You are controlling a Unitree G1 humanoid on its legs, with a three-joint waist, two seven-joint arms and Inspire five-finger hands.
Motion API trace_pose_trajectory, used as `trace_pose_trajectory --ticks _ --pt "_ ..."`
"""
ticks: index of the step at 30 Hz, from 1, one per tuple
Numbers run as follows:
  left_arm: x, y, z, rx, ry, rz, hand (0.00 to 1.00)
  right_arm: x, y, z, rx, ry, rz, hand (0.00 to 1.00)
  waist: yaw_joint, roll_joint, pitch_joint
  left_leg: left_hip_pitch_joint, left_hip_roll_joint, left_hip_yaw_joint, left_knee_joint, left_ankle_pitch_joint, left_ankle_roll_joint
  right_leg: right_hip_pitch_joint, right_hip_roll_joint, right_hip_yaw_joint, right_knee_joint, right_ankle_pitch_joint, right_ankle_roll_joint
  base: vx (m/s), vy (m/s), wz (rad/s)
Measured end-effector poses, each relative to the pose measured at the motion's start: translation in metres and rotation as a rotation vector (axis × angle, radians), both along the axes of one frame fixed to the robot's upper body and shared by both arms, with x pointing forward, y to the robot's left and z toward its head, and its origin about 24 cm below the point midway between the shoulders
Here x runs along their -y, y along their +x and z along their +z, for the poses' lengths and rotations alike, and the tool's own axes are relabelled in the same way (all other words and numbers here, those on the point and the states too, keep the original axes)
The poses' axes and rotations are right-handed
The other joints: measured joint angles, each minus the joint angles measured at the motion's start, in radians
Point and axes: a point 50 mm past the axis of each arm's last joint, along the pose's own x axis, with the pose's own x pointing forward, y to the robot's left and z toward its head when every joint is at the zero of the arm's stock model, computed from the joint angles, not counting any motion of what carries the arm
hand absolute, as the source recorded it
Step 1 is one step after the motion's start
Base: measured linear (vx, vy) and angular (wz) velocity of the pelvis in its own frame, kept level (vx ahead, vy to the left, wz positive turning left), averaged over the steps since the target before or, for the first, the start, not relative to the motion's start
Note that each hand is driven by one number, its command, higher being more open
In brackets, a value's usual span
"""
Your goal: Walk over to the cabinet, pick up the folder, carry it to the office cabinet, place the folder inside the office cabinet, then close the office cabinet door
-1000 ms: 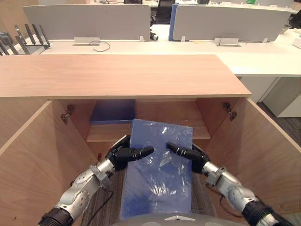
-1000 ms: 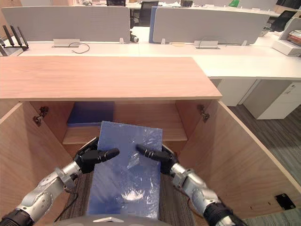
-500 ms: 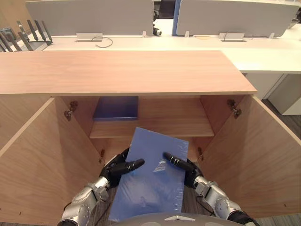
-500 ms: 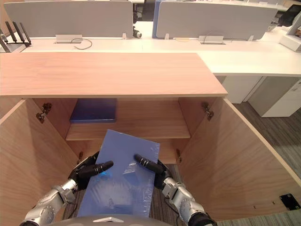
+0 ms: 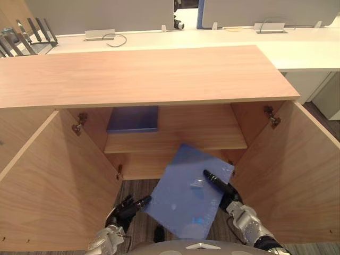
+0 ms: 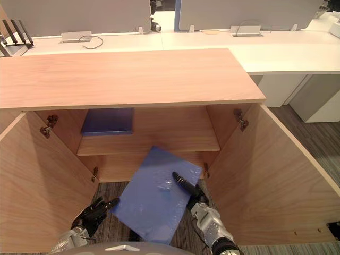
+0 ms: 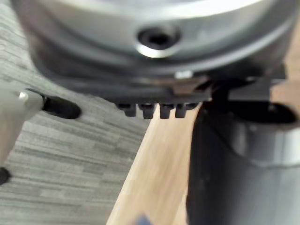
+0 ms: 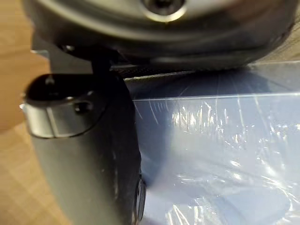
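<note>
The blue folder [image 5: 188,199] in a clear plastic sleeve hangs tilted in front of the open wooden office cabinet [image 5: 143,74], below its shelf [image 5: 202,141]. My right hand [image 5: 229,197] is shut on the folder's right edge, thumb [image 8: 89,154] lying on top and fingers hidden beneath. My left hand [image 5: 125,209] sits low at the left with relaxed fingers, its fingertip just at the folder's left corner, not gripping it. Both cabinet doors stand open.
A second blue folder [image 5: 133,118] lies on the left of the shelf. The left door [image 5: 48,186] and right door [image 5: 303,180] flank the opening. Grey carpet [image 6: 114,226] lies below. A white desk [image 5: 175,38] with a cable and a black rack [image 5: 24,40] stands behind.
The left hand has let go of the folder and dropped to the lower left. The folder has swung askew, held by the right hand alone. The camera has tipped down.
</note>
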Motion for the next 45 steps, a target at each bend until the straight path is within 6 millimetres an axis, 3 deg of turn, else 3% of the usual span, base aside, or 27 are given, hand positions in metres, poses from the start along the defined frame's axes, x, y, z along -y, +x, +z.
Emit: trace_pose_trajectory --ticks 1,4,7,10,14,19,26,30,33,35,37,38,39,41,45 --pt "-0.005 -0.005 -0.001 -0.021 0.014 0.044 1.0 0.005 0.001 0.001 0.009 0.014 -0.044 0.0 0.0 0.0 0.0 0.0 0.0 0.002 0.0 -0.002 0.001 0.0 0.0 0.002 0.0 0.0 0.0 0.01 0.0 -0.09" --pt "-0.034 -0.046 -0.004 -0.134 0.087 0.265 1.0 0.033 0.008 0.012 0.081 0.019 -0.251 0.0 0.0 -0.004 0.003 0.0 0.0 0.014 0.0 -0.016 -0.001 -0.004 -0.002 0.013 -0.003 -0.003 0.0 0.04 -0.001 -0.09" --pt "-0.046 -0.08 -0.005 -0.223 0.13 0.347 1.0 0.042 0.016 0.02 0.126 0.021 -0.325 0.0 0.006 -0.011 0.007 0.0 -0.001 0.03 0.001 -0.024 0.001 -0.009 -0.003 0.029 -0.009 -0.004 0.0 0.05 0.0 -0.13" --pt "-0.048 -0.096 -0.006 -0.27 0.117 0.406 1.0 0.044 0.015 0.02 0.133 0.032 -0.355 0.0 0.028 -0.011 0.009 0.0 -0.002 0.036 0.001 -0.029 0.001 -0.008 -0.004 0.034 -0.016 -0.004 0.0 0.05 -0.004 -0.07" --pt "-0.044 -0.1 -0.008 -0.271 0.097 0.448 1.0 0.037 0.019 0.02 0.133 0.064 -0.375 0.0 0.05 -0.008 0.011 0.0 -0.002 0.038 0.002 -0.032 0.0 -0.009 -0.004 0.037 -0.017 -0.004 0.0 0.03 -0.01 -0.02" --pt "-0.032 -0.104 -0.011 -0.279 0.065 0.472 1.0 0.023 0.038 0.027 0.184 0.151 -0.439 0.0 0.081 -0.004 0.02 0.001 -0.001 0.066 0.001 -0.044 0.0 -0.025 -0.007 0.073 -0.012 -0.004 0.0 0.0 0.006 -0.17" --pt "-0.014 -0.097 -0.016 -0.279 0.035 0.456 1.0 0.002 0.068 0.054 0.319 0.284 -0.555 0.0 0.122 -0.005 0.073 -0.037 -0.008 0.076 0.004 -0.054 0.002 -0.068 -0.015 0.083 -0.007 0.0 0.009 0.0 0.011 -0.04" --pt "0.001 -0.078 -0.017 -0.246 0.029 0.386 1.0 -0.001 0.094 0.086 0.449 0.398 -0.668 0.0 0.142 0.013 0.111 -0.066 -0.002 0.054 0.006 -0.042 0.024 -0.087 -0.016 0.072 0.003 0.029 0.05 0.04 0.018 0.17" --pt "0.006 -0.064 -0.016 -0.21 0.035 0.35 1.0 0.003 0.111 0.115 0.569 0.483 -0.748 0.0 0.144 0.02 0.133 -0.118 0.003 0.033 0.067 -0.063 0.034 -0.105 -0.018 0.055 0.01 0.054 0.046 0.03 0.053 0.27" --pt "0.01 -0.051 -0.015 -0.185 0.035 0.321 1.0 0.01 0.126 0.145 0.674 0.528 -0.796 0.0 0.165 0.033 0.167 -0.166 0.012 0.036 0.161 -0.108 0.041 -0.135 -0.016 0.057 0.056 0.055 0.047 -0.01 0.072 -0.02" --pt "0.015 -0.039 -0.014 -0.161 0.033 0.295 1.0 0.005 0.149 0.19 0.804 0.584 -0.765 0.0 0.174 0.059 0.204 -0.274 0.048 0.061 0.314 -0.174 0.048 -0.237 0.004 0.059 0.147 0.054 0.047 -0.09 0.053 -0.42" --pt "0.015 -0.036 -0.013 -0.157 0.036 0.288 1.0 0.002 0.154 0.201 0.832 0.599 -0.749 0.0 0.182 0.062 0.21 -0.303 0.06 0.073 0.346 -0.185 0.051 -0.267 0.009 0.058 0.175 0.053 0.047 -0.1 0.052 -0.75" --pt "0.015 -0.028 -0.011 -0.138 0.042 0.282 1.0 -0.001 0.162 0.221 0.885 0.619 -0.719 0.0 0.197 0.067 0.236 -0.344 0.077 0.094 0.404 -0.206 0.056 -0.32 0.014 0.046 0.23 0.044 0.037 -0.12 0.046 -0.57" --pt "0.012 -0.02 -0.007 -0.098 0.061 0.279 1.0 -0.003 0.17 0.244 0.939 0.631 -0.684 0.0 0.193 0.077 0.282 -0.401 0.088 0.095 0.508 -0.247 0.062 -0.37 0.006 -0.002 0.316 -0.003 0.022 -0.16 0.032 -0.3" --pt "0.004 -0.008 0.0 -0.038 0.097 0.281 1.0 0.003 0.177 0.269 0.985 0.632 -0.673 0.0 0.189 0.081 0.329 -0.553 0.092 0.095 0.717 -0.326 0.067 -0.507 -0.032 -0.052 0.515 -0.152 0.021 -0.17 0.014 -0.02"
